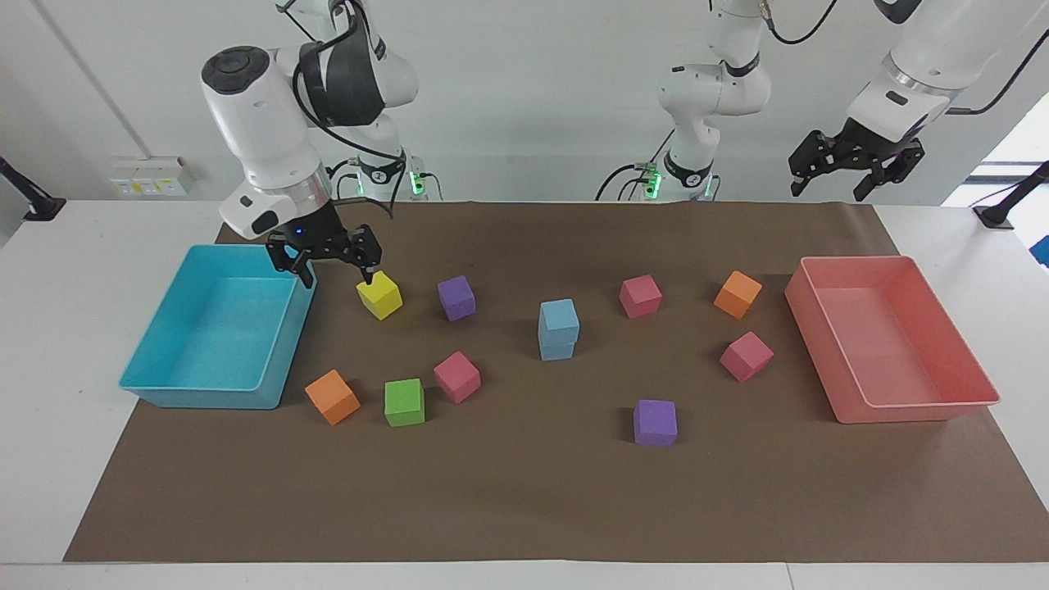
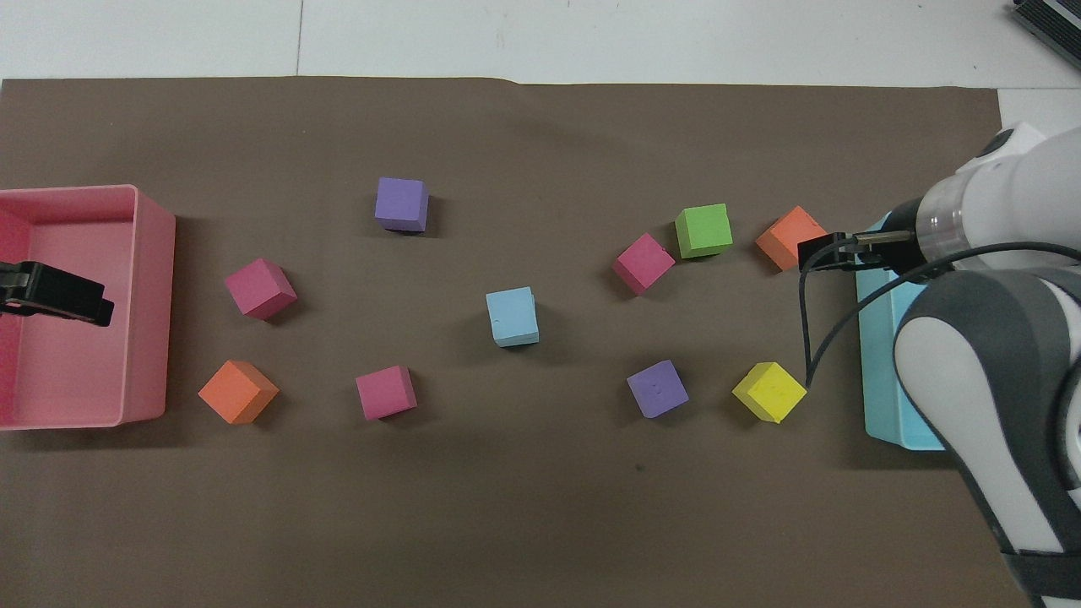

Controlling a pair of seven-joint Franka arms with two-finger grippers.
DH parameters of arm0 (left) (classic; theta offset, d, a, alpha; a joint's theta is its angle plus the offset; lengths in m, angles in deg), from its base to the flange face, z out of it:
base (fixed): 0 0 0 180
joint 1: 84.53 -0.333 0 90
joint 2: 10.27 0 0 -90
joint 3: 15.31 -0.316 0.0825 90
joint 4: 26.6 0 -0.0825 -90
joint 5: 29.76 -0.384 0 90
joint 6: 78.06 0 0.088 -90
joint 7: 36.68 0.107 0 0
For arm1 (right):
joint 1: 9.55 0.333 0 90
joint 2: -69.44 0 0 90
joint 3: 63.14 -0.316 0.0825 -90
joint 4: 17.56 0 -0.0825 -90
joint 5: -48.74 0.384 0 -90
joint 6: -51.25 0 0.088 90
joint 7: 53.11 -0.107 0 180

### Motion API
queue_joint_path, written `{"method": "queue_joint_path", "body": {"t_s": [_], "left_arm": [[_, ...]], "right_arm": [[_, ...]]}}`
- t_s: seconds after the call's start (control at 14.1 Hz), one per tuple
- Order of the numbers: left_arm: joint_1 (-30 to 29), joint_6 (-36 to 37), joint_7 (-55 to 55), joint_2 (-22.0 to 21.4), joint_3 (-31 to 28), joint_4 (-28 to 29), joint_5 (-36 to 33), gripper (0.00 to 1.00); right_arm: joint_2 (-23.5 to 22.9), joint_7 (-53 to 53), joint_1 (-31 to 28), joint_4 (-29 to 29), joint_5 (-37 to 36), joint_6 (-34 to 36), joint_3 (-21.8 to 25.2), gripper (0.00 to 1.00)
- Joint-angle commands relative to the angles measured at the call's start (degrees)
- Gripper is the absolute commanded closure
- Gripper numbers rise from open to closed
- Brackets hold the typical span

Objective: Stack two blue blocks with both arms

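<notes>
Here we see the two blue blocks (image 1: pixel 559 329) already stacked, one squarely on the other, near the middle of the brown mat (image 1: pixel 524 492) that covers the table (image 1: pixel 49 369). In the overhead view the stack (image 2: pixel 513 316) reads as a single blue square. Nothing touches it.

Our right hand (image 1: pixel 331 260) is up in the air, empty, with its fingers spread apart. It hangs over the edge of the blue tray (image 1: pixel 164 385) at the right arm's end of the table, just beside a yellow block (image 1: pixel 379 295) that lies on the mat. In the overhead view the right arm shows large and covers much of the tray, with the hand's dark fingers by the tray's rim.

Our left hand (image 1: pixel 852 168) is raised high over the robots' edge of the table at the left arm's end, above the pink tray (image 1: pixel 918 406). It is empty too, and its fingers stand open. From overhead only a black part of the left hand (image 2: pixel 55 291) shows over that tray.

The other blocks lie loose on the mat. A purple block (image 1: pixel 456 297) sits between the yellow one and the stack. An orange block (image 1: pixel 332 397), a green block (image 1: pixel 404 401) and a pink block (image 1: pixel 456 376) lie in a row farther from the robots than the yellow one. Toward the left arm's end we find another pink block (image 1: pixel 640 295), another orange block (image 1: pixel 737 293), a third pink block (image 1: pixel 747 356) and a second purple block (image 1: pixel 655 422).
</notes>
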Motion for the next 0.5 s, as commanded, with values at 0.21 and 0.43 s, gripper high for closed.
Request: {"method": "queue_joint_path", "body": {"t_s": [0.21,0.43], "left_arm": [[-0.03,0.03,0.89,-1.14,0.03,0.98,0.58,0.00],[-0.03,-0.06,0.89,-1.14,0.03,0.98,0.58,0.00]], "right_arm": [[1.12,-0.23,-3.36,6.31,-2.90,9.66,-0.02,0.00],[2.27,1.79,-6.70,6.40,-2.99,11.15,-0.03,0.00]]}}
